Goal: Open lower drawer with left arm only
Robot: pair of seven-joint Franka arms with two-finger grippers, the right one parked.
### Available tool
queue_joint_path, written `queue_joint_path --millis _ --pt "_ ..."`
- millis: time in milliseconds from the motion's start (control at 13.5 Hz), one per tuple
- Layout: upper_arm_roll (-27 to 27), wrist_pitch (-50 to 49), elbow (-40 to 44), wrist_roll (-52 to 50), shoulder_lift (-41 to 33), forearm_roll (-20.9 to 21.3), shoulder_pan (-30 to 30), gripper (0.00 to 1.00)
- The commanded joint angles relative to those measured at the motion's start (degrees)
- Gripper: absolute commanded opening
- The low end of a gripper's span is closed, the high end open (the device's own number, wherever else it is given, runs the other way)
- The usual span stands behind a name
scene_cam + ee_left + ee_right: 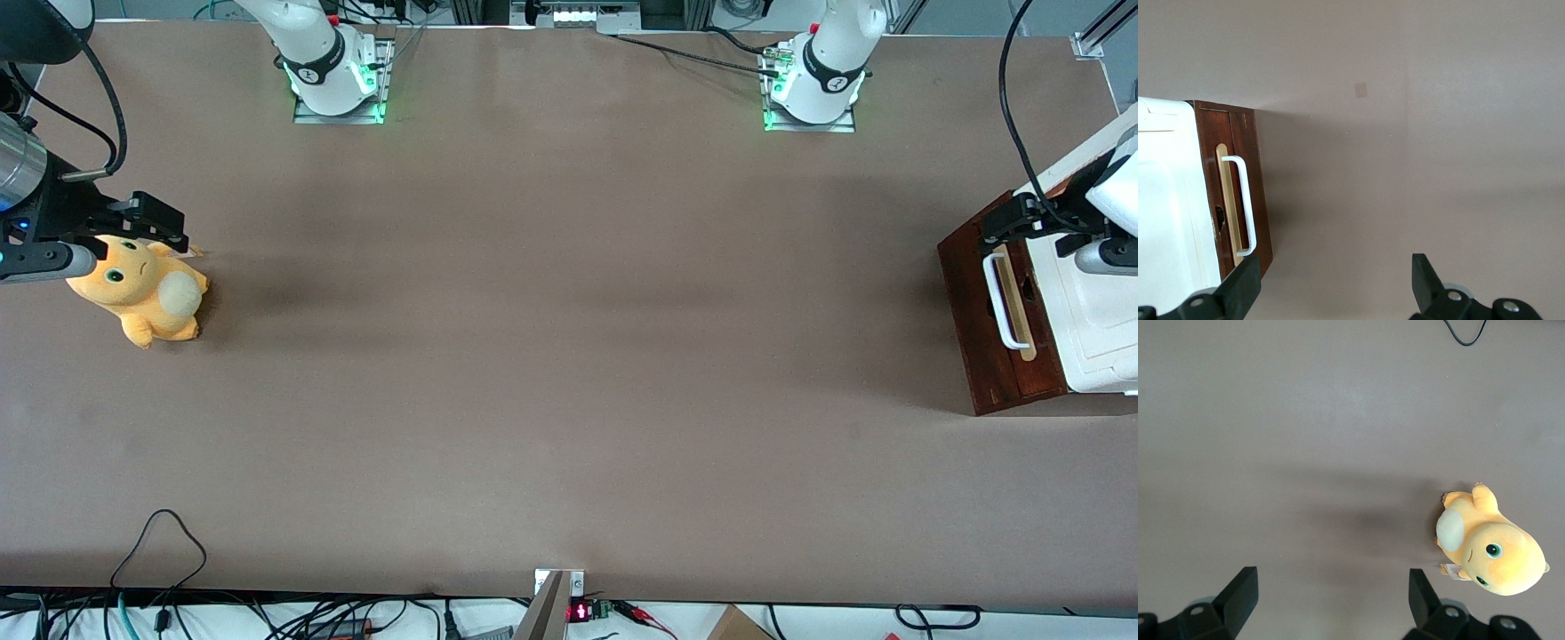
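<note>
At the working arm's end of a wide brown table (569, 356) stands a small cabinet with a white moulded top (1102, 329). Its dark reddish-brown lower drawer (969, 320) faces the middle of the table and looks closed, its front in line with the cabinet's own front. A white bar handle (1000, 302) runs along the drawer front, fixed over a pale wood strip (1018, 307).

The left arm (1116, 191), glossy white with dark joint covers, reaches in above the cabinet. Its black pincer (1013, 220) hangs over the end of the drawer front that lies farther from the front camera, just beside the near end of the handle but not touching it. In the wrist view the pincer (1337, 283) is spread wide, with bare table between its two black fingers (1241, 287); nothing is held. The same view shows the drawer front (1248, 180) and the handle (1245, 203) from above, the handle standing clear of the wood.

Toward the parked arm's end of the table, well apart from the cabinet, lies an orange plush toy (142, 298) with a cream belly.
</note>
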Motion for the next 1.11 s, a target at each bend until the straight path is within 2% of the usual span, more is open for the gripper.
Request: queue_joint_path --millis 0,1041 --pt "-0.01 -1.78 1.35 1.69 0.22 -0.6 0.02 1.0" --pt "0.17 -2.49 1.52 1.95 0.92 -1.12 -0.07 1.0"
